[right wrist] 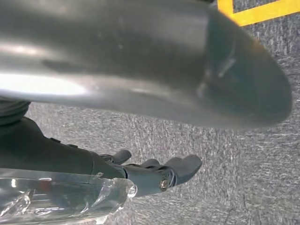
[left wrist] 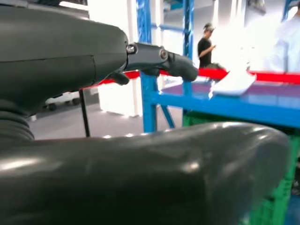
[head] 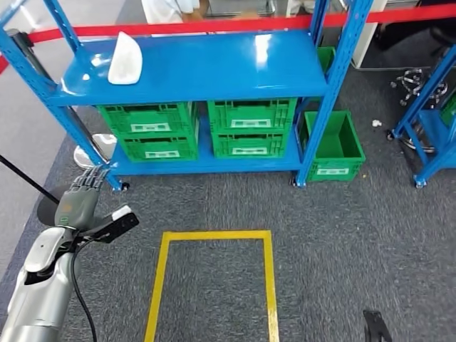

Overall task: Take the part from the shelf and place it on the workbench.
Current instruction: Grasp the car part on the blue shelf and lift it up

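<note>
Raised at nine o'clock, the left hand [head: 80, 199] is held unclenched and empty, while the white part [head: 125, 60] is left on the blue shelf [head: 215, 68] at eleven o'clock.

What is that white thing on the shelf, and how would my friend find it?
Look at the big blue shelf with green crates underneath. On its top board, near the left end, lies a white part shaped like a rounded wedge. It is the one pale thing on that board; everything else nearby is blue or green.

Shelf [head: 215, 68] glossy blue painted metal; crates [head: 251, 114] green ribbed plastic; floor [head: 333, 235] rough grey carpet.
</note>
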`<action>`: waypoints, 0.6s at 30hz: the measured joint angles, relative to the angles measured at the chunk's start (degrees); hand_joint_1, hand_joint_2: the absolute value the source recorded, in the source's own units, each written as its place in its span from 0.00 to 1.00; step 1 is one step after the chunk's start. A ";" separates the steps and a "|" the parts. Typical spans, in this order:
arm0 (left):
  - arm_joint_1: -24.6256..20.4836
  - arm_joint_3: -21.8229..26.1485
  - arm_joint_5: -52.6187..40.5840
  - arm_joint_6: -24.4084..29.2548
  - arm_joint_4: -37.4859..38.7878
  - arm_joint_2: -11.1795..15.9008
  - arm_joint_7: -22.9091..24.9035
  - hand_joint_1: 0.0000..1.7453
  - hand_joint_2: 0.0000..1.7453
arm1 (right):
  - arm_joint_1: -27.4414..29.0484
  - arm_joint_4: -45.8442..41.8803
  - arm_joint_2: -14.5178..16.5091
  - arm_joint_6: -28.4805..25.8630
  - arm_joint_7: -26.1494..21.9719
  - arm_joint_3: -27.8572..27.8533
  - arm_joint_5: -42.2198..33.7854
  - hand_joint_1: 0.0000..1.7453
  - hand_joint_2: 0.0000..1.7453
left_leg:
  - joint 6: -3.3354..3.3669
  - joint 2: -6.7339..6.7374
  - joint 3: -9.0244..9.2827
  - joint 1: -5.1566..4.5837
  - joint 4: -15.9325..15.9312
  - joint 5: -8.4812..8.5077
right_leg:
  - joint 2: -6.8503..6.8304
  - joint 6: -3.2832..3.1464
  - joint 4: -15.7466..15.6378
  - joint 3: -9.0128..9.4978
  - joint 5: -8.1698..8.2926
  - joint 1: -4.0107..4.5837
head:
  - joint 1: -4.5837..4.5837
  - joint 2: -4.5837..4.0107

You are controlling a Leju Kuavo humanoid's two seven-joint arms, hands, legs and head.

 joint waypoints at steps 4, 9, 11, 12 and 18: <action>1.43 0.04 0.07 -0.03 0.17 0.13 0.01 0.00 0.00 | 0.93 0.14 0.04 0.00 -0.01 -0.21 0.03 0.00 0.00 | 1.25 0.03 -5.95 -0.36 -2.92 12.02 | 0.62 0.60 -2.53 6.37 -2.96 -0.16 | -0.35 -0.01; 2.56 0.38 0.16 -0.09 0.37 0.33 0.02 0.00 0.00 | 0.94 0.26 0.07 -0.03 -0.07 -0.39 0.10 0.00 0.00 | 2.56 0.03 -4.20 -1.24 -11.19 18.48 | 1.57 2.80 -6.43 11.20 -4.27 -0.22 | -0.81 -0.01; 2.28 0.35 0.15 0.00 0.13 0.32 0.03 0.00 0.00 | 0.38 0.28 0.11 -0.05 -0.07 -0.41 0.12 0.00 0.00 | 3.05 -0.31 -2.90 -1.12 -12.27 16.26 | 1.21 3.19 -6.87 12.09 -4.98 -0.31 | -0.61 0.01; 2.19 0.35 0.15 0.08 -0.06 0.33 0.03 0.00 0.00 | -0.08 0.30 0.13 -0.07 -0.09 -0.40 0.13 0.00 0.00 | 3.25 -0.53 -1.73 -1.06 -13.28 14.95 | 0.79 3.25 -5.25 11.69 -6.33 -0.28 | -0.35 0.01; 4.90 0.48 0.15 0.15 0.13 0.28 0.01 0.00 0.00 | -0.15 0.36 0.14 -0.13 0.01 -0.44 0.17 0.00 0.00 | 4.49 -1.04 4.50 -2.62 -16.29 10.54 | -0.33 1.12 14.08 -0.69 -8.48 2.11 | 0.61 -0.01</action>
